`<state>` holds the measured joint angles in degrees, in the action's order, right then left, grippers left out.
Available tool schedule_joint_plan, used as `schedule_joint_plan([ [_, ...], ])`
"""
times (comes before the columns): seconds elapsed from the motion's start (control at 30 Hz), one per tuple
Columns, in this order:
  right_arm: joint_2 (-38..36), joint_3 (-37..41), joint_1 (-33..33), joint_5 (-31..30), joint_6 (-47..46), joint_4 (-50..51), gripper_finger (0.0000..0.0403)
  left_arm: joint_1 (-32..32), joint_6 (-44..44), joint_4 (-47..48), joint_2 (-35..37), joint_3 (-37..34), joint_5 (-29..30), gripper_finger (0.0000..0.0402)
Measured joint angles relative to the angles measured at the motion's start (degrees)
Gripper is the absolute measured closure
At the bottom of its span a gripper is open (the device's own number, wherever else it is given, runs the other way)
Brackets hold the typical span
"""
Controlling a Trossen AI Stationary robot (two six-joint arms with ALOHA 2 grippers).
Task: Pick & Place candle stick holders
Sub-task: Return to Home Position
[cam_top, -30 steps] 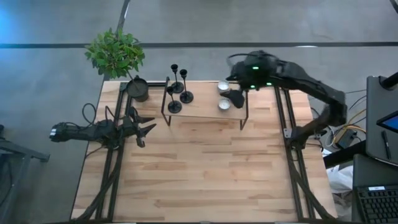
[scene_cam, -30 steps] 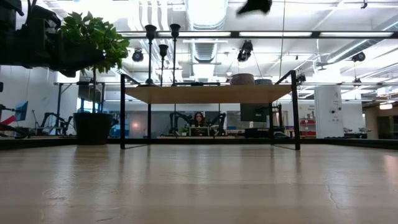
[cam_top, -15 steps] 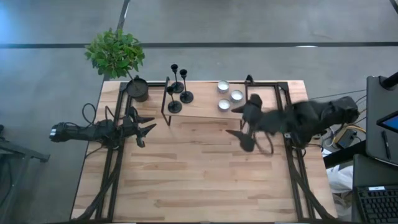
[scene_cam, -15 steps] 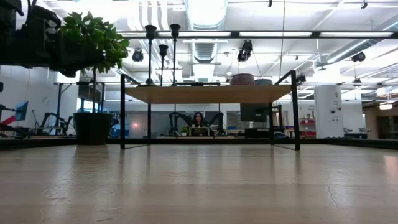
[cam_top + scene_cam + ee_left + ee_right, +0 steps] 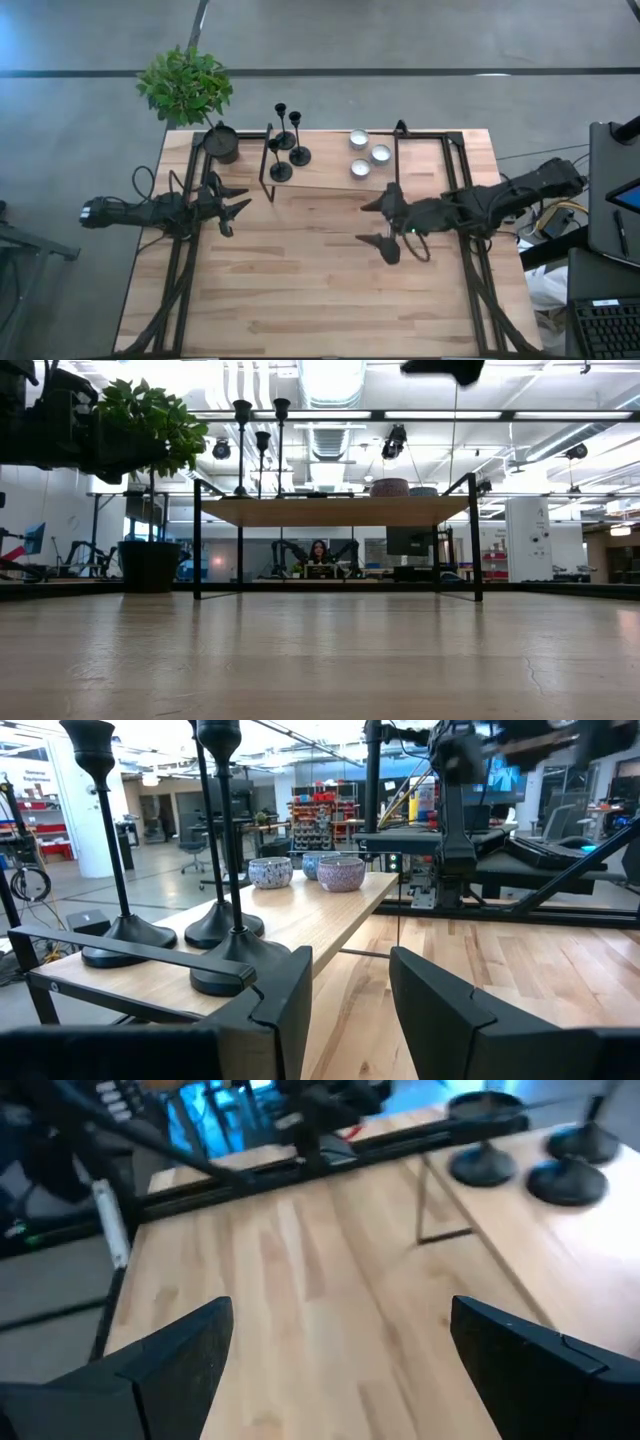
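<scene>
Three black candle stick holders (image 5: 290, 145) stand on their round bases at the left end of a small raised wooden shelf (image 5: 325, 178) at the table's far middle. Three silvery tealight cups (image 5: 380, 154) sit at its right end. The left wrist view shows the holders (image 5: 222, 925) close by and the three cups (image 5: 341, 873) farther off. My right gripper (image 5: 383, 224) hangs open above the bare table, just near of the shelf's right end. My left gripper (image 5: 236, 202) waits open at the table's left, pointing level at the shelf.
A potted plant (image 5: 221, 142) stands at the far left corner beside the shelf. Black frame rails (image 5: 470, 270) run along both sides of the table. Bare wood (image 5: 320, 290) fills the middle and near part. A person sits far behind the table (image 5: 320, 552).
My right gripper has drawn back from over the tealight cups toward the table's near edge, staying open, while its arm has swung round to the right side. The cup it stood over now shows on the shelf. Holders and cups have not moved.
</scene>
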<state>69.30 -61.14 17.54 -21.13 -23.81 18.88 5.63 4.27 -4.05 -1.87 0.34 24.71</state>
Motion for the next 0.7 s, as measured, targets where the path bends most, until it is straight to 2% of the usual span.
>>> schedule_joint_plan([
  [0.33,-14.8,25.7,-9.7,7.8,7.3,-25.5,0.0037,0.0,0.0,0.0,0.0,0.0,0.0,0.0259],
  [0.47,-18.1,32.1,-11.5,8.9,8.8,-27.1,0.0037,0.0,0.0,-0.1,0.0,0.0,0.0,0.0259],
  [0.7,-23.7,38.9,-11.7,20.3,10.8,-27.3,0.0037,0.0,0.0,-0.1,0.0,0.0,0.0,0.0259],
])
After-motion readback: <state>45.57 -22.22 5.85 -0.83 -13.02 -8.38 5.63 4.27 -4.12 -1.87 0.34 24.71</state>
